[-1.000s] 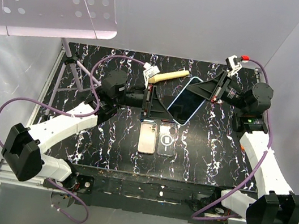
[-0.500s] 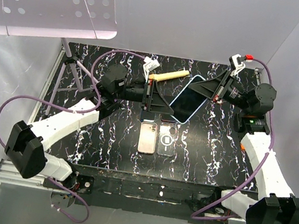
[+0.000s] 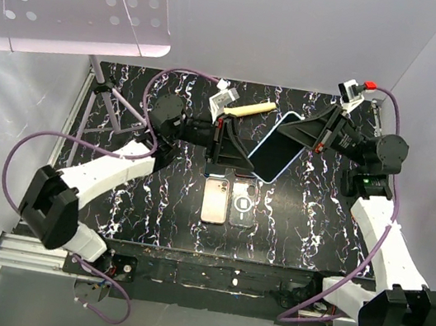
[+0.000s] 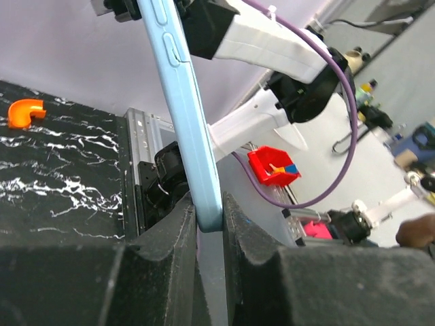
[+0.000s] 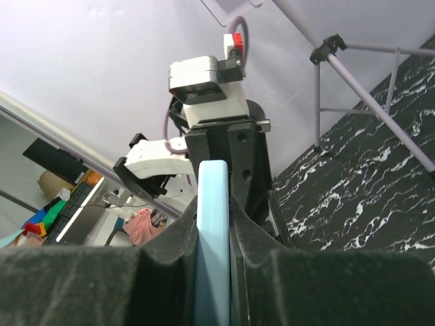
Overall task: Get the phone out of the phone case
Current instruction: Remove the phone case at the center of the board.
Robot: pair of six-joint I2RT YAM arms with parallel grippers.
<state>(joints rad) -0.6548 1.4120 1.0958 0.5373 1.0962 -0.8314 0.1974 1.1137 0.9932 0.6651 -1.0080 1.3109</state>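
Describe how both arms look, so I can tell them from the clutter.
Both alike: the left arm and right arm have white links, black joint housings and bases, and a purple cable looping alongside each. The left gripper and right gripper are matte black.

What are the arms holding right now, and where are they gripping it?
Both hold the blue phone: the left gripper pinches one end, the right gripper the opposite end.

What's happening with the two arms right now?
Both arms hold one blue-edged phone off the table between them. The left tool clamps one end and the right tool clamps the opposite end. The phone hangs tilted, screen up. Whether it is still cased cannot be told. A second phone and a clear case lie flat on the table below.
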